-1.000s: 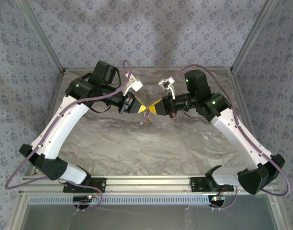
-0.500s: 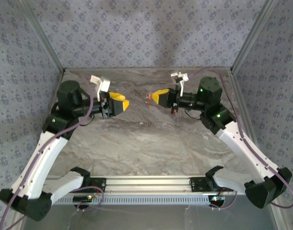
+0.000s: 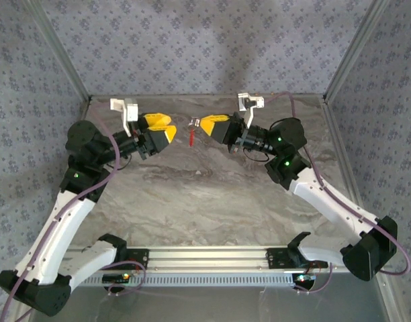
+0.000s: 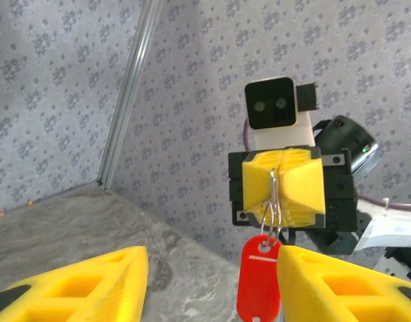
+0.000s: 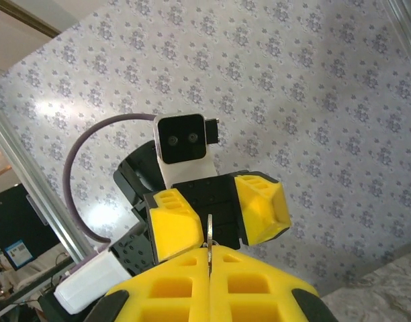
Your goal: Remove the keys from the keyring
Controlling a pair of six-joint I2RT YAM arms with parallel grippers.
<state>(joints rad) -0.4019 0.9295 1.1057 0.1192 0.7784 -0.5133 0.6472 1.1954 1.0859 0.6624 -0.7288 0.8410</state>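
my right gripper [image 3: 205,123] pinches the keyring [image 3: 193,135] tight, its red tag hanging down. my left gripper [image 3: 164,131] is open and empty, near the keyring.

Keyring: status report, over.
Right gripper shut on keyring, which hangs below its fingertips. Left gripper open, facing it, apart from it. Nothing between the two.

Grey-veined marble tabletop [image 3: 205,201], enclosed by walls [image 3: 205,47] of blue-grey floral print. A slanting metal left corner post [image 3: 60,57] and right corner post [image 3: 354,54]. A ribbed aluminium rail [image 3: 205,257] spans the near edge.
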